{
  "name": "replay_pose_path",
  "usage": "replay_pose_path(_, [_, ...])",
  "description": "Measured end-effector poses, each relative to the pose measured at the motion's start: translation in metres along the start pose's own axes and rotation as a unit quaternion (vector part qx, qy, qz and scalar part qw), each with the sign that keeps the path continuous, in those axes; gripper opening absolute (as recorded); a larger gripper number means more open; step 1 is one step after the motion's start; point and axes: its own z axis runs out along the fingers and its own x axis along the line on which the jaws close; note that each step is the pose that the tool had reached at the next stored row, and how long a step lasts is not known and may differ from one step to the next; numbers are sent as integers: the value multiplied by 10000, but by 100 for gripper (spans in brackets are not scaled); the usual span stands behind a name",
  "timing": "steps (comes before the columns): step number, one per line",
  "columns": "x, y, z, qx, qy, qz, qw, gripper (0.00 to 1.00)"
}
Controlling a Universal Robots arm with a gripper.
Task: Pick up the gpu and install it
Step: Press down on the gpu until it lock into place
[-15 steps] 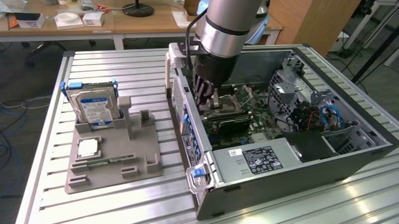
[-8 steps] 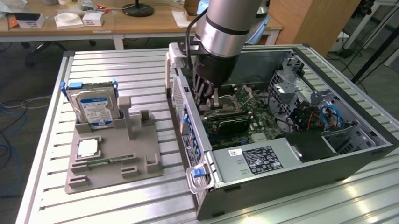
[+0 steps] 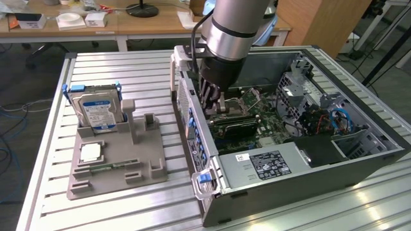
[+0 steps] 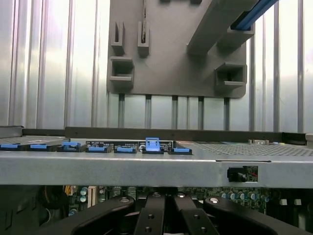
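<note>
Centre frame in the exterior view, I have the gripper (image 3: pixel 215 107) down inside the open case (image 3: pixel 359 168), hard against the case's wall on the exterior view's left. Its fingers are drawn together, narrow. Just below them a dark flat piece lies over the motherboard (image 3: pixel 273 127); I take that for the gpu (image 3: pixel 236 126), but I cannot tell whether the fingers clamp it. Room is tight here: the wall edge sits right beside the arm, and the power supply (image 3: pixel 270 163) closes off the lower centre. More open board lies toward the exterior view's right, up to the drive cage.

Left of frame, the grey holder (image 3: pixel 115 178) stands well apart from the case on the table (image 3: pixel 128 72), with the hard drive (image 3: pixel 96 110) upright at its far end.

From the wrist view, the fingers (image 4: pixel 146 218) sit below the case rim (image 4: pixel 146 166), whose blue clips (image 4: pixel 152 145) line its edge, with the holder (image 4: pixel 171 63) beyond
</note>
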Motion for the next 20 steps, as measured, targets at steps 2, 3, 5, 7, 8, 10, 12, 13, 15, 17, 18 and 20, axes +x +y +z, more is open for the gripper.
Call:
replay_pose_path(2, [-1,-3,4,0,-5,1,10000,11])
replay_pose_path(3, [-2,-6,2,-5,-5,1,10000,11])
replay_pose_path(5, [-2,-16,2,-10,-6,1,10000,11])
replay_pose_path(7, [-5,-46,22,6,-30,-3,10000,11])
replay_pose_path(8, [-4,-55,10,-3,-18,-4,10000,11])
replay_pose_path(10, [-1,-92,-4,-9,-7,-13,10000,11])
replay_pose_path(12, [-2,-119,-9,-11,-4,-21,10000,11])
replay_pose_path(13, [-2,-133,-10,-11,-4,-28,10000,11])
replay_pose_path(15, [-3,-155,-12,-11,-3,-43,10000,11])
replay_pose_path(17, [-4,-195,-16,-13,0,-64,10000,11])
replay_pose_path(18, [-3,-211,-17,-13,0,-74,10000,11])
replay_pose_path(20, [-3,-250,-22,-14,3,-94,10000,11])
